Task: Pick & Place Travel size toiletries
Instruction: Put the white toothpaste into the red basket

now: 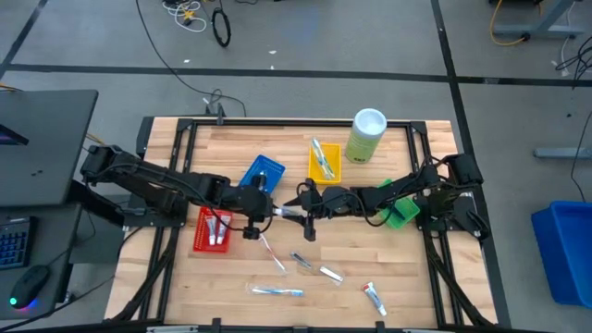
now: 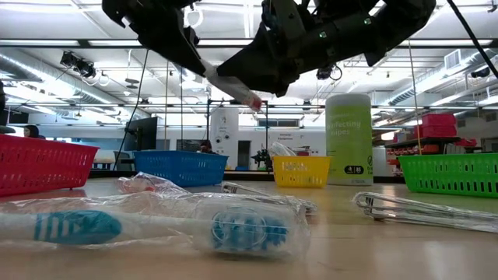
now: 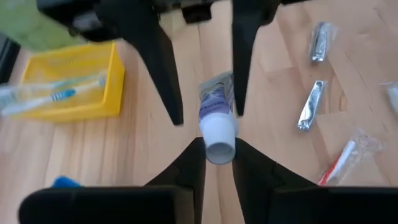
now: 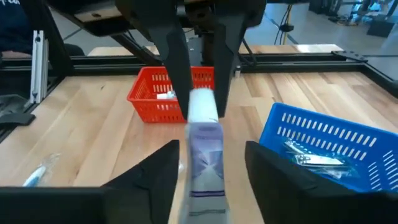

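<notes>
Tube (image 3: 216,115): white mini w/ blue marks, held mid-air above surface (image 1: 416,277) centre, btwn both arms.
Left gripper (image 1: 270,212): clamped on tube's cap end.
Right gripper (image 1: 303,209): fingers spread, straddling tube's other end, not pinching.
Red tray (image 4: 163,96): on near side of left arm.

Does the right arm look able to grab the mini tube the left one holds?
Probably yes: the right pincer is open astride the mini tube, which the left pincer grips by its cap end, nothing between.
</notes>
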Robot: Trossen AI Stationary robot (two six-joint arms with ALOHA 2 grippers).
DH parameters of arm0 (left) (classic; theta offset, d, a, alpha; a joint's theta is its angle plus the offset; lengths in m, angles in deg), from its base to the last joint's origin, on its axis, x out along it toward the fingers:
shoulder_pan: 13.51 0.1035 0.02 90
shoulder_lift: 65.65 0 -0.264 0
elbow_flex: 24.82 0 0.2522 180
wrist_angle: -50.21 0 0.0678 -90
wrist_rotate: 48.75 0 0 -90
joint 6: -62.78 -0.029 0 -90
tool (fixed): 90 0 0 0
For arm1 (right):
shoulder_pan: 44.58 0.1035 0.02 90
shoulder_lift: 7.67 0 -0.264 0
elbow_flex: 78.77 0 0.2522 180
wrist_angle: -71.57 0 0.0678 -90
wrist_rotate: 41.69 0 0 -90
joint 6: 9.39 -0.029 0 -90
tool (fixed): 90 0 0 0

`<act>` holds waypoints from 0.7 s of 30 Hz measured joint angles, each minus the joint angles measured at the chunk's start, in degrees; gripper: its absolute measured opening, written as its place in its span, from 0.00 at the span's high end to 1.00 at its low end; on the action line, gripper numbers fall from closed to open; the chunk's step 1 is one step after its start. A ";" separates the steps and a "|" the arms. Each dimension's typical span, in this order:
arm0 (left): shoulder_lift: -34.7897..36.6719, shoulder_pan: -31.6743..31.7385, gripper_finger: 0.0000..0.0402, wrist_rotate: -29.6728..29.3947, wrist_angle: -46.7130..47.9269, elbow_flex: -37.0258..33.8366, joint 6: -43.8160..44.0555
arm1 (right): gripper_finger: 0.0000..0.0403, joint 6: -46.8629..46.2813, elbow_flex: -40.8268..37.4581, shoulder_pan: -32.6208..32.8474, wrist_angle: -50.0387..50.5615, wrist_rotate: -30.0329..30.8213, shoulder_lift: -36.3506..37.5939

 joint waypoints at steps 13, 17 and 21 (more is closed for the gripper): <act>1.39 -0.08 0.81 -0.79 14.62 0.00 16.77 | 0.35 7.50 0.00 -0.57 3.92 8.27 4.51; 3.50 -0.09 0.80 -0.39 22.68 0.11 25.45 | 0.34 8.07 0.07 -0.81 5.32 9.08 5.75; 7.03 -0.67 0.81 -0.25 33.12 0.10 34.18 | 0.35 13.40 0.07 -0.96 5.81 8.95 6.10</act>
